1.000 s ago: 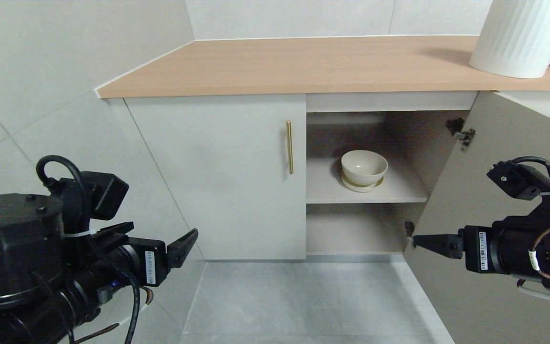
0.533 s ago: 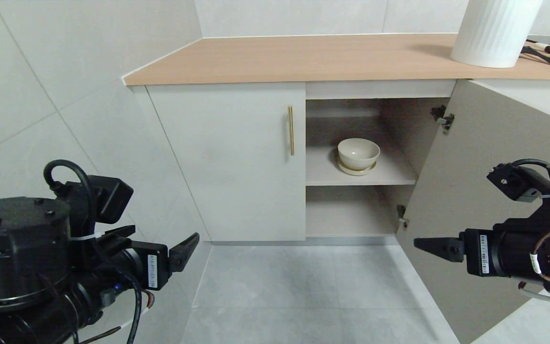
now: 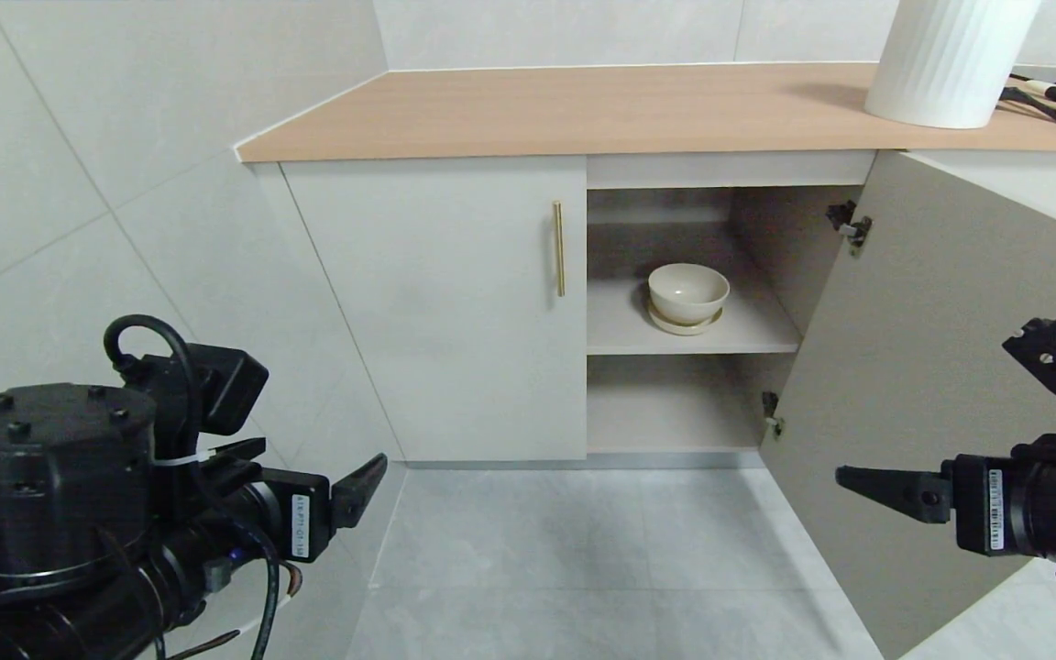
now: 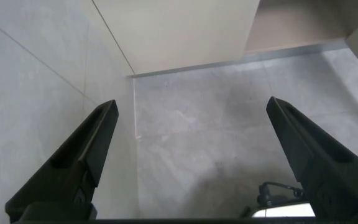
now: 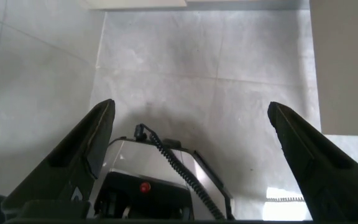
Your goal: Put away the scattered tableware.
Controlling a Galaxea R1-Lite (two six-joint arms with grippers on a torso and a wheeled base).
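A cream bowl [image 3: 687, 291] sits on a small plate [image 3: 683, 324] on the middle shelf of the open cabinet [image 3: 748, 337]. My left gripper [image 3: 331, 481] hangs low at the left, well short of the cabinet. It is open over the grey floor, its fingers [image 4: 86, 155] wide apart with nothing between them. My right gripper [image 3: 885, 486] is low at the right, in front of the open door [image 3: 922, 367]. It is open too, fingers [image 5: 303, 162] spread above the floor.
The left cabinet door [image 3: 455, 302] is closed, with a gold handle [image 3: 558, 248]. On the wooden counter [image 3: 583, 110] stand a white ribbed container [image 3: 950, 60] and some utensils [image 3: 1055, 96] at the far right. A tiled wall rises at the left.
The head view has pulled back from the cabinet, so the camera moved. Since half a second ago my right arm has drawn back to the right; the left has sunk slightly.
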